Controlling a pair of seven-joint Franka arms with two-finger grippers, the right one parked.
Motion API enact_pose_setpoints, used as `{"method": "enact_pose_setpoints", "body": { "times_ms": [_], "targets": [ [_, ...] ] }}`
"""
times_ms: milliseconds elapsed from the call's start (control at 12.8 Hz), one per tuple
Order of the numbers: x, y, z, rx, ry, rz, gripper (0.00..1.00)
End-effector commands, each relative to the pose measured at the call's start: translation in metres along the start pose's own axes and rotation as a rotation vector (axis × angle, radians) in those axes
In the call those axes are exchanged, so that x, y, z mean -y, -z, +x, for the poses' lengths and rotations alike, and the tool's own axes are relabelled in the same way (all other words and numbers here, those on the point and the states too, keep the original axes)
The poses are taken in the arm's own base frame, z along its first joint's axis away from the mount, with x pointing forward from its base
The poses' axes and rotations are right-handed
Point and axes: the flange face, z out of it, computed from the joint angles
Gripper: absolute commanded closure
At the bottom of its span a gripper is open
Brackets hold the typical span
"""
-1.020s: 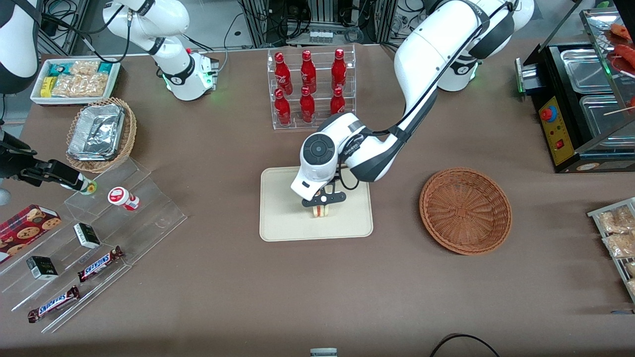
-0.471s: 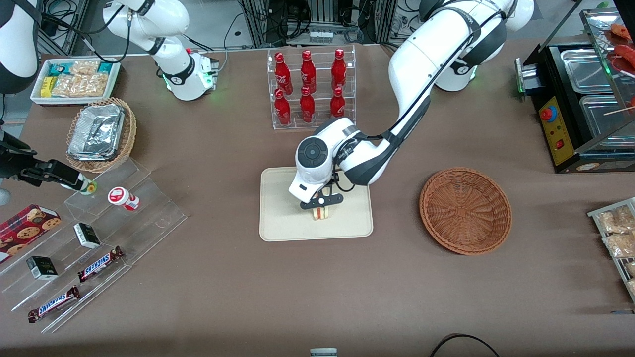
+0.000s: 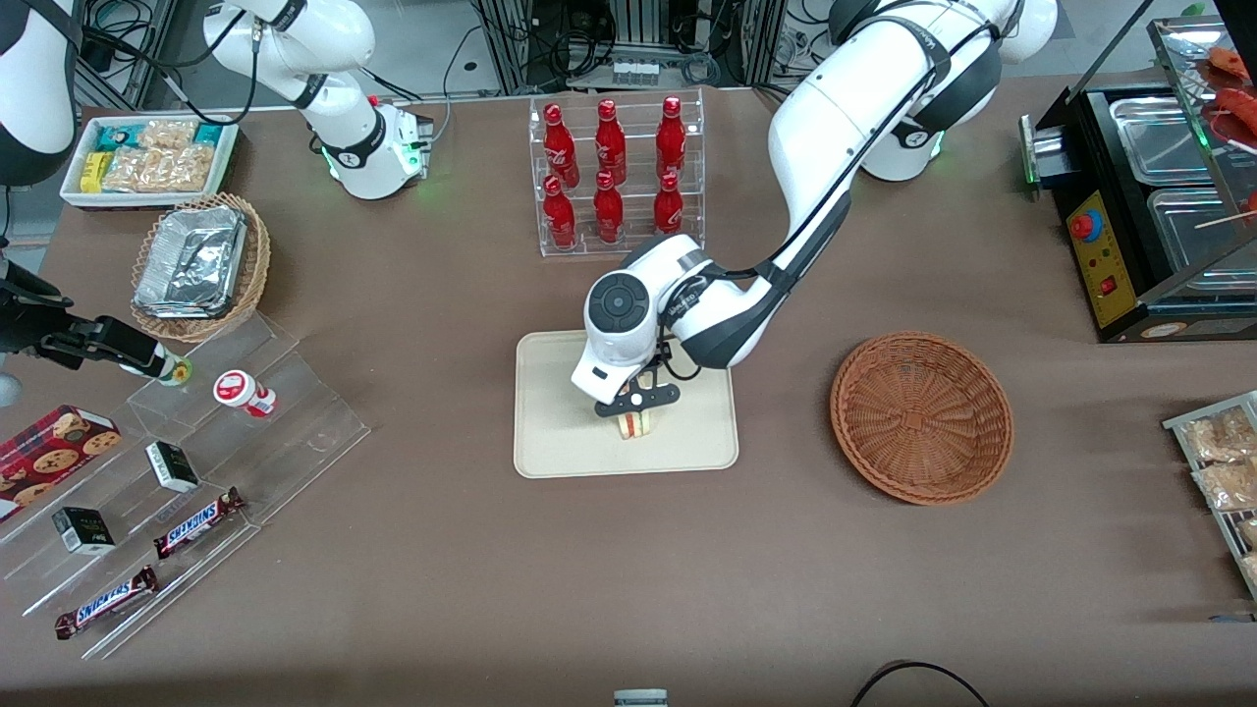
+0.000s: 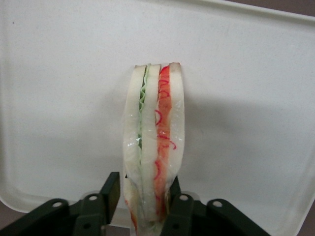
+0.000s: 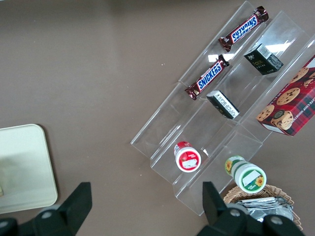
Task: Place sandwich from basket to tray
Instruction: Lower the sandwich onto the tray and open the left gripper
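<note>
While the tray [image 3: 560,432] sat mid-table, between the parked arm's end and the working arm's, the gripper [image 3: 636,401] hung low over its middle, clamped on the sandwich [image 3: 636,423]; the wedge stood on edge, its bread faces upright; the basket [image 3: 921,417] lay well apart toward the working arm's end, nothing in it. In the wrist view the two dark fingers [image 4: 110,189] pressed the outer bread slices of the sandwich [image 4: 155,142] from either side, filling layers running lengthwise away from the gripper [image 4: 143,196]; the tray [image 4: 59,98] filled the ground beneath. Whether the wedge's lower edge touched the tray surface could not be told; it looked at or just above it. Judgement: carrying was done, release pending. The relation that mattered: the sandwich's long axis ran straight out from between the fingers, so parting them sideways and lifting straight up should leave it clear; standing on a narrow edge, it might topple flat once freed, harmlessly, inside the rim.
</note>
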Motion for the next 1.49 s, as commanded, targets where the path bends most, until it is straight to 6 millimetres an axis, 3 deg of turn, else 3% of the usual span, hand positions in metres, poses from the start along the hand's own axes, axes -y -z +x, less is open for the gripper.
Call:
{"method": "enact_pose_setpoints", "body": {
  "times_ms": [0,235,627,1020,1255,1412],
  "targets": [
    [-0.007,0.006,0.000,-0.033,0.014,-0.003,0.00],
    [-0.004,0.033,0.003,-0.046,0.018,-0.013,0.00],
    [-0.002,0.083,-0.011,-0.075,-0.009,-0.011,0.00],
    [0.013,0.126,-0.016,-0.091,-0.135,0.034,0.00],
    [0.053,0.166,0.013,-0.091,-0.074,0.062,0.00],
    [0.077,0.180,0.031,-0.084,-0.097,0.066,0.00]
  ]
}}
